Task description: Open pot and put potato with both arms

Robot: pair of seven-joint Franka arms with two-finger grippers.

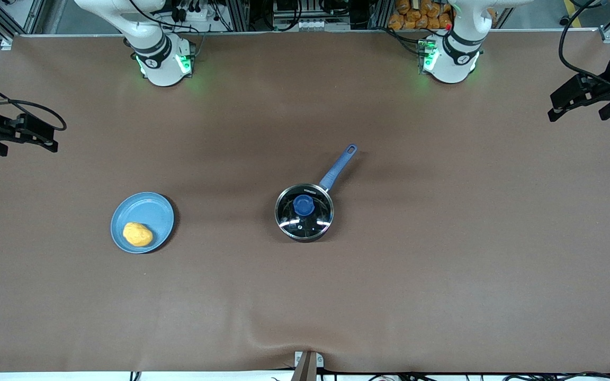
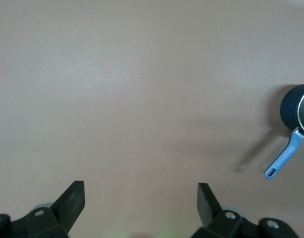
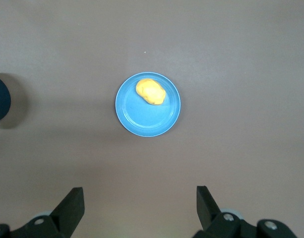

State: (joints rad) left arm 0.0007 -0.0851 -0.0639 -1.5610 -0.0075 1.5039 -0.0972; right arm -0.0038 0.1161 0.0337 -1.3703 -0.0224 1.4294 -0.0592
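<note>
- The potato [image 1: 137, 234] lay on a light-blue plate [image 1: 151, 209] toward the right arm's end of the table, on the part of the plate nearest the front camera.
- The pot [image 1: 304, 212] sat mid-table, a little farther back, its glass lid [image 1: 305, 219] on and its blue handle [image 1: 339, 166] pointing toward the left arm's base.
- The right gripper [image 3: 140, 204] waited high over the table edge at its own end, fingers spread, holding nothing.
- The left gripper [image 2: 141, 201] did likewise at its end, released.

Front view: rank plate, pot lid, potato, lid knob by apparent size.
1. Plate, largest
2. Pot lid, close to the plate, slightly smaller across
3. Potato
4. Lid knob, smallest
All sit at similar depth on the table, so the ranking looks fair.
</note>
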